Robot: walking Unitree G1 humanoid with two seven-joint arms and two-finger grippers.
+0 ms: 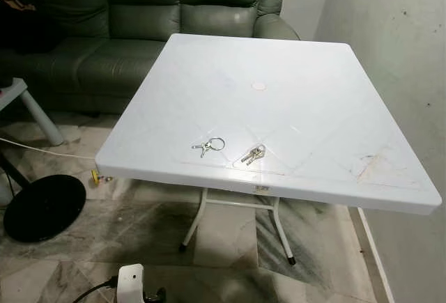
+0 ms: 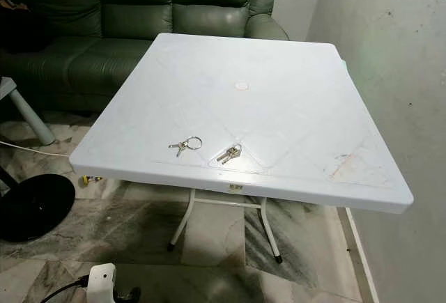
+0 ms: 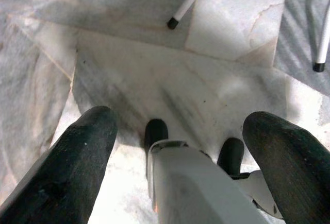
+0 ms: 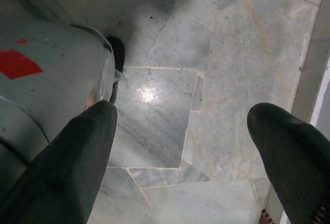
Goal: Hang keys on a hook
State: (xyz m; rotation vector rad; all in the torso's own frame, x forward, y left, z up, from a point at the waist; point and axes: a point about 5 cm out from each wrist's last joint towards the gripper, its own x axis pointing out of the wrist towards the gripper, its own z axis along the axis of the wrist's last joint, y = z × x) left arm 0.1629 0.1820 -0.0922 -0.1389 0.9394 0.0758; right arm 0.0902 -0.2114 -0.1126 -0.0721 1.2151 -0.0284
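Silver keys (image 1: pixel 210 145) on table (image 1: pixel 313 108), pincers (image 3: pixel 180 131) floorward

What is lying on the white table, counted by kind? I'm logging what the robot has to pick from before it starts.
Key bunches: 2, one with a large ring and one more compact, apart from each other near the front edge of the table.
Total: 2.
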